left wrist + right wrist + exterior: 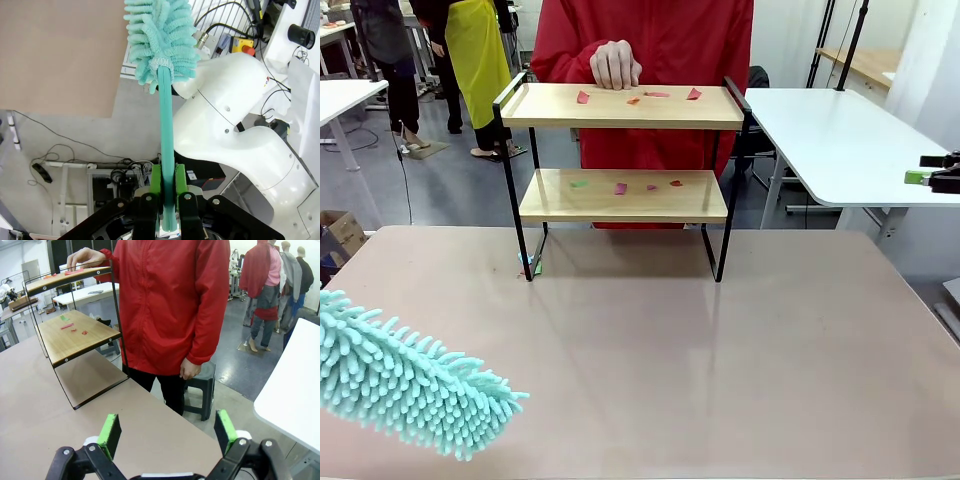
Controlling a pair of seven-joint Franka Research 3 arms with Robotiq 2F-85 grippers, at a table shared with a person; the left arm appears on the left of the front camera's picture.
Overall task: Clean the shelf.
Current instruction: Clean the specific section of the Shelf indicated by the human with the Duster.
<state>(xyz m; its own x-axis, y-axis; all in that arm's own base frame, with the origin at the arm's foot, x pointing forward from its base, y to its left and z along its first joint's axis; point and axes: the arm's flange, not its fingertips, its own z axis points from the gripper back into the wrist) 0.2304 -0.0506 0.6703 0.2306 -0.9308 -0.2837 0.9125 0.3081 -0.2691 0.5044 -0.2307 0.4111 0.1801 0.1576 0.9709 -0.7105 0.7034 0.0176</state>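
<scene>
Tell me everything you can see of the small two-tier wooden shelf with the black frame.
The two-tier shelf has two light wooden boards in a thin black metal frame on four legs. It stands upright at the far side of the pinkish-brown table. Small red, pink and green scraps lie on both boards. The person's hand rests on the top board's far edge.

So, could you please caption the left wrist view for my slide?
Left pincer clamps the teal duster by its handle, fluffy head pointing away.

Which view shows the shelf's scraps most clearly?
The front view: both boards of the shelf face it, scraps distinct. The right wrist view sees them obliquely, small. The left wrist view faces the duster.
</scene>
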